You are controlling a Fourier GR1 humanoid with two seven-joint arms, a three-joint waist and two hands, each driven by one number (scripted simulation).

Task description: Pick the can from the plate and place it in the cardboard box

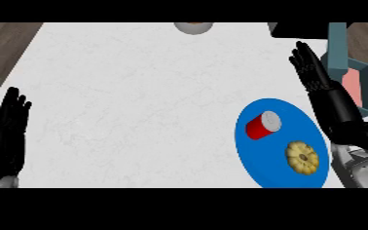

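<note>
Robot hand (315,73) open beside plate (253,158) w/ 1 can (263,125), 1 cookie (302,157)

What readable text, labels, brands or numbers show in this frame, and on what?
None readable.
The red can lying on the blue plate: plain red side, grey end, no label visible.
The yellow round food item on the same plate: pattern only, no writing.
The white counter: no markings.
The round object at the far edge: cut off, no text visible.
</note>
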